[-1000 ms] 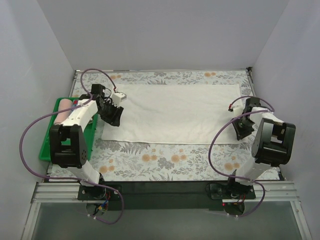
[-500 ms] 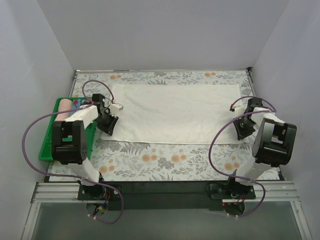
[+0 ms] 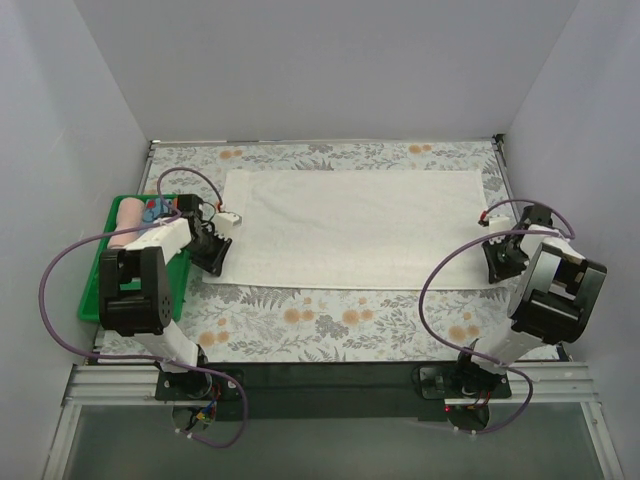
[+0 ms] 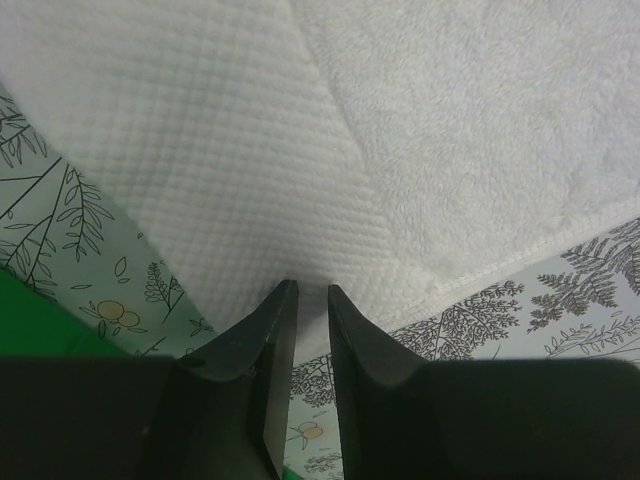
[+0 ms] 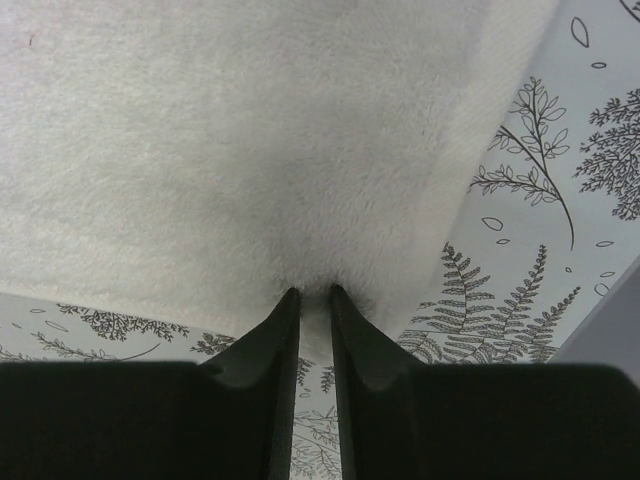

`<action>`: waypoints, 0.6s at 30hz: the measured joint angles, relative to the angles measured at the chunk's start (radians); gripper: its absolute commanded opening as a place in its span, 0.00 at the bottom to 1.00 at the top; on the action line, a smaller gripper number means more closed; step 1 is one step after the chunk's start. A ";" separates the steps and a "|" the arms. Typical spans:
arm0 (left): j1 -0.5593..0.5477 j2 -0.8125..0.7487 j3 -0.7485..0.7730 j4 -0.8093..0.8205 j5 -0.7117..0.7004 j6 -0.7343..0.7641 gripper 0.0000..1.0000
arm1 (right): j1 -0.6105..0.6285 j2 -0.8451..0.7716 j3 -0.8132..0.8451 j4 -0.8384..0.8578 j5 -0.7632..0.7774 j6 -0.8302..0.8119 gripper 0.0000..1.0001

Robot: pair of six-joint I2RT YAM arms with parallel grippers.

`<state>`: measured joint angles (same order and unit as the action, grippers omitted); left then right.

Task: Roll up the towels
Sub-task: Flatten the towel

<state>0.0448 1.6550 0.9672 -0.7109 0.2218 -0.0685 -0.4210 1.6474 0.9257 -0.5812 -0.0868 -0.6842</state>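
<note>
I observe the long cream-white terry towel (image 3: 350, 225) spread flat and lengthwise across the floral-print table cover (image 3: 330, 325), unrolled. Its far edge runs near the back of the table and its near edge lies roughly midway down the cover.

The left gripper (image 3: 212, 255) sits at the towel's near-left corner. In the left wrist view its tip (image 4: 310, 290) meets the waffle-weave border of the towel (image 4: 400, 150). The two black fingers (image 4: 265, 350) are drawn to a narrow slit with white fabric pinched between them. The cloth puckers slightly where it enters the jaws.

The right gripper (image 3: 502, 260) is at the towel's near-right corner. In the right wrist view its tip (image 5: 315, 292) also sits on the cloth edge. The fingers (image 5: 360, 350) are nearly together with a strip of towel (image 5: 250, 130) caught between them. Fern-patterned cover shows on both sides of the fingers.

The small salmon-pink terry towel (image 3: 128, 215) lies in the green plastic tray (image 3: 95, 290) at the table's left edge, beside the left arm. It appears rolled into a cylinder. It is apart from both grippers. A corner of the tray (image 4: 30, 310) shows in the left wrist view, just beside the pinched corner.
</note>
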 measured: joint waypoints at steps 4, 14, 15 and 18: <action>0.001 -0.001 0.000 -0.014 0.019 0.010 0.18 | -0.014 -0.047 -0.055 0.050 -0.019 -0.040 0.21; 0.011 -0.053 -0.050 -0.101 0.049 0.038 0.17 | -0.034 -0.164 -0.190 0.174 0.036 -0.165 0.21; 0.015 -0.056 -0.054 -0.111 0.047 0.039 0.17 | -0.046 -0.167 -0.193 0.177 0.059 -0.180 0.21; 0.021 -0.058 -0.058 -0.132 0.024 0.046 0.17 | -0.084 -0.169 -0.203 0.180 0.146 -0.222 0.21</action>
<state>0.0662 1.5970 0.9096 -0.8425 0.2459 -0.0223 -0.5049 1.4788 0.7231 -0.4011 0.0589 -0.9058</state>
